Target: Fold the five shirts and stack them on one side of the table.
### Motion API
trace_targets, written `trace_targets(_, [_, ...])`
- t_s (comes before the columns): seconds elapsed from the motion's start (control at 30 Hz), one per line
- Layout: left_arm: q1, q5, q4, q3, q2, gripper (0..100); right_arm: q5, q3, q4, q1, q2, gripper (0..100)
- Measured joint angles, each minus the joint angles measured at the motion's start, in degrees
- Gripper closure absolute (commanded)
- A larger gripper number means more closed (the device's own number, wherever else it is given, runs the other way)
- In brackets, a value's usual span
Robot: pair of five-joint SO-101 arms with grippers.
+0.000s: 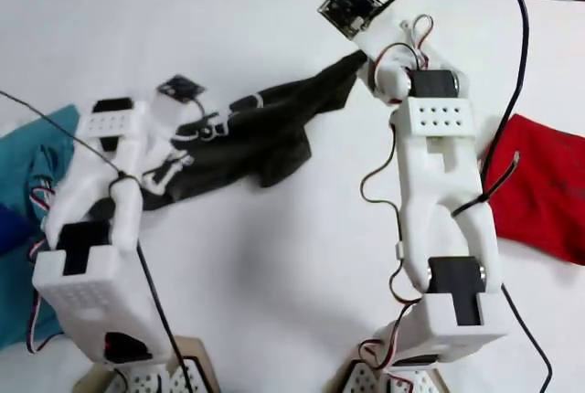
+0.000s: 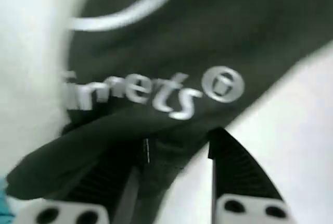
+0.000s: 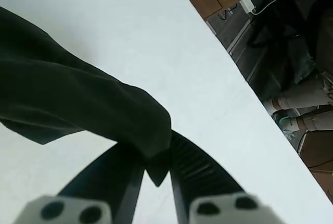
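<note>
A black shirt [image 1: 265, 132] with white print lies stretched across the middle of the white table [image 1: 274, 265]. My right gripper [image 1: 361, 69] is at its far right end, shut on a corner of the cloth [image 3: 62, 94], which bunches between its jaws [image 3: 156, 157]. My left gripper [image 1: 187, 128] is at the shirt's left end. In the left wrist view it [image 2: 177, 148] stands open over the printed fabric [image 2: 208, 36], and a fold of cloth lies across one finger [image 2: 112, 179].
A red shirt [image 1: 544, 183] lies at the right edge of the table. A teal shirt [image 1: 37, 151] and a dark blue one [image 1: 11, 228] lie under my left arm. The table's far edge [image 3: 229, 52] runs close behind my right gripper.
</note>
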Motion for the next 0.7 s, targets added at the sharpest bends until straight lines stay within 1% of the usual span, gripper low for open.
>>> trace_targets(0.07, [-1.58, 0.0, -1.49, -0.18, 1.49, 97, 0.0, 0.0, 0.0, 0.0, 0.0, 97.8])
trace_targets(0.1, [-1.93, 0.0, -1.67, -0.88, 2.11, 99, 0.0, 0.0, 0.0, 0.0, 0.0, 97.8])
trace_targets(0.17, [-2.46, 0.09, -1.67, -2.9, 3.43, 97, 0.0, 0.0, 0.0, 0.0, 0.0, 97.8])
trace_targets(0.3, [-3.69, 3.78, -1.49, -8.35, 4.04, 98, 0.0, 0.0, 0.0, 0.0, 0.0, 97.8])
trace_targets(0.37, [-4.04, 4.48, 0.0, -12.48, 4.57, 97, 0.0, 0.0, 0.0, 0.0, 0.0, 97.8])
trace_targets(0.6, [-4.4, 4.84, 9.32, -25.23, 4.75, 97, -0.26, 0.0, 0.0, -1.14, 0.97, 97.8])
trace_targets(0.7, [-4.4, 4.84, 10.64, -26.64, 4.75, 98, -4.66, 3.43, -0.44, -4.13, 3.52, 97.8])
